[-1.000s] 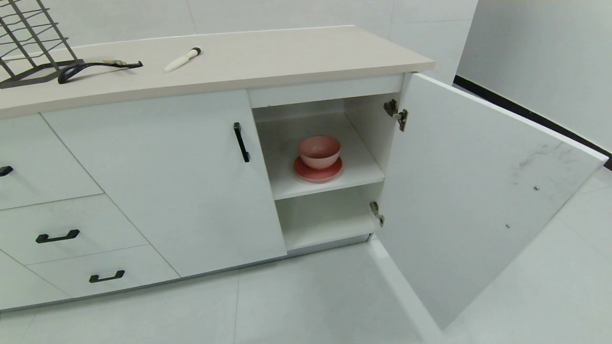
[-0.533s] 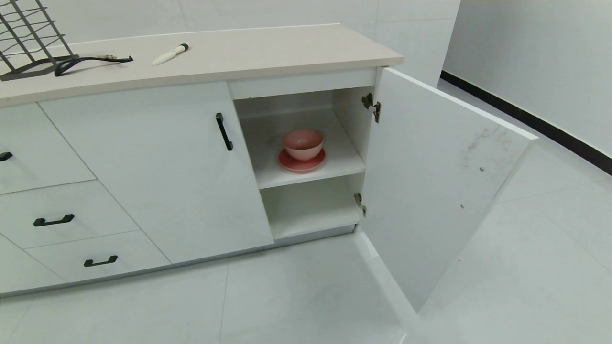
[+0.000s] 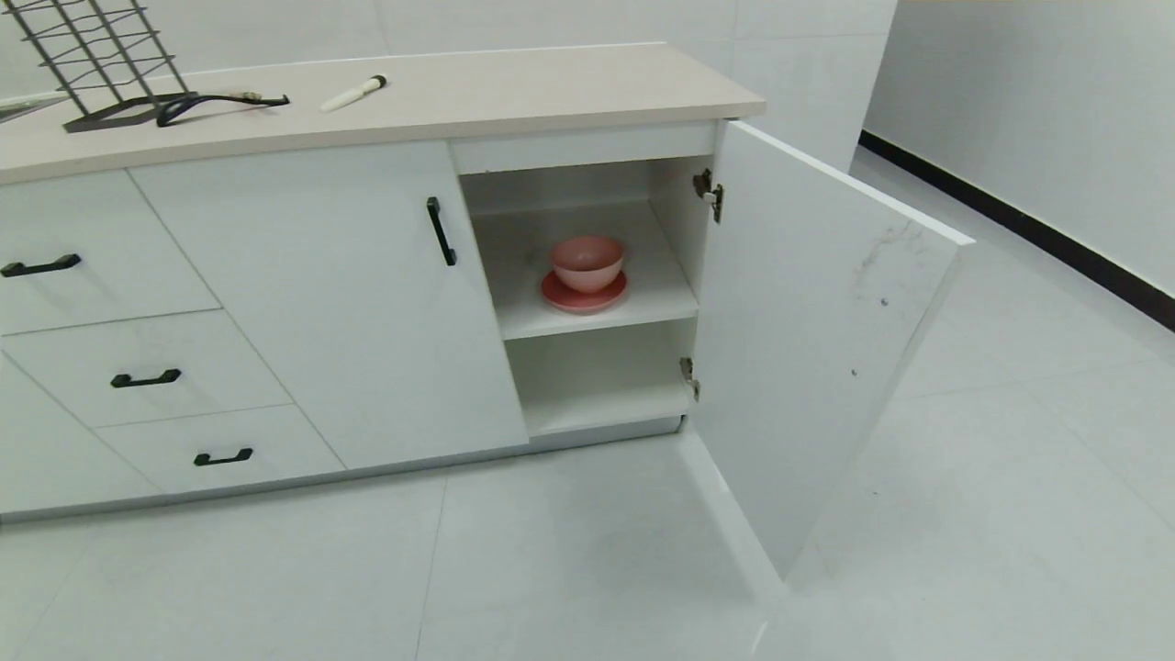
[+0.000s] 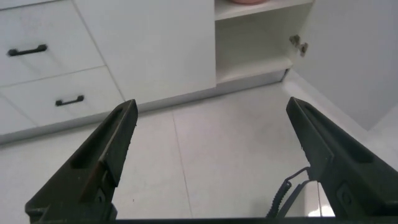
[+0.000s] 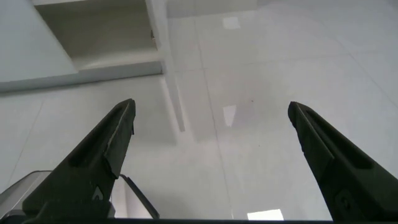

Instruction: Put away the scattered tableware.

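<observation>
Pink bowl (image 3: 587, 262) resting on red plate (image 3: 556, 295) inside open cabinet (image 3: 677, 216); left gripper (image 4: 211, 103) and right gripper (image 5: 210, 104) spread wide above floor (image 3: 597, 551).

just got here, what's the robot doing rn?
Nothing is in hand. The left gripper and right gripper are both open and empty, above the floor in front of the cabinet. The cabinet door is open; a pink bowl sits on a red plate on the upper shelf. A black ladle and a white-handled utensil lie on the countertop by a wire rack.
</observation>
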